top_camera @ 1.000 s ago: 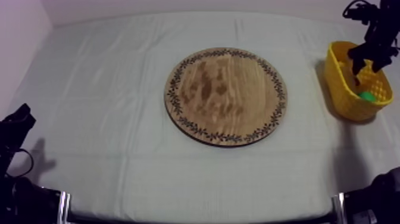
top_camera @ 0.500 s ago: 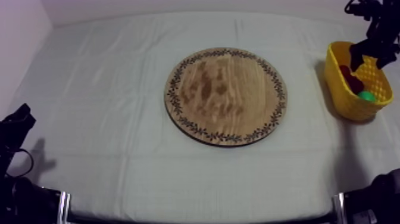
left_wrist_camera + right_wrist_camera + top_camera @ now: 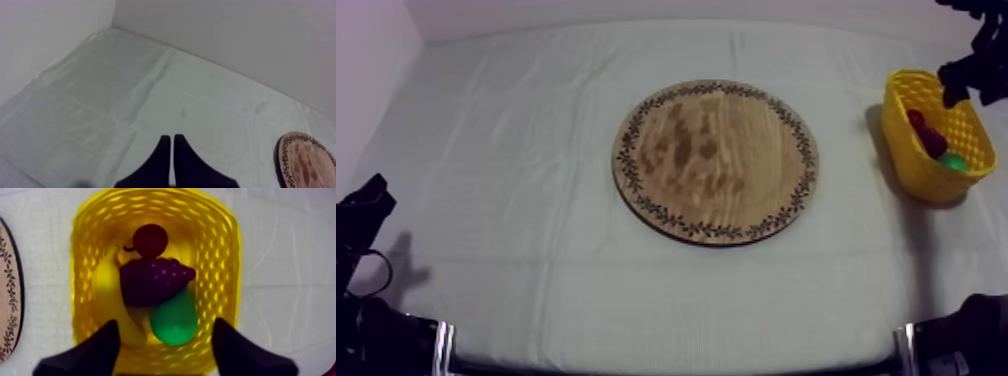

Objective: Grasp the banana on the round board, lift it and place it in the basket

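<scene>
The banana [image 3: 111, 300] lies in the yellow basket [image 3: 222, 263] along one wall, beside a bunch of grapes [image 3: 152, 280], a small red fruit [image 3: 150, 238] and a green pear [image 3: 175, 319]. My right gripper [image 3: 166, 324] hangs open above the basket, nothing between its fingers. From above, the basket [image 3: 898, 135] stands at the table's right edge, with the right gripper [image 3: 954, 88] over its far rim. The round wooden board [image 3: 716, 160] lies bare in the middle. My left gripper [image 3: 172, 141] is shut on nothing, low at the left [image 3: 371, 195].
Grey-white cloth [image 3: 516, 150] covers the table. The board's patterned rim [image 3: 287, 155] lies to the right of the left gripper. A wall rises behind the table's far edge.
My right gripper has risen and drawn back to the upper right, off the basket's inside. The left arm has stayed still.
</scene>
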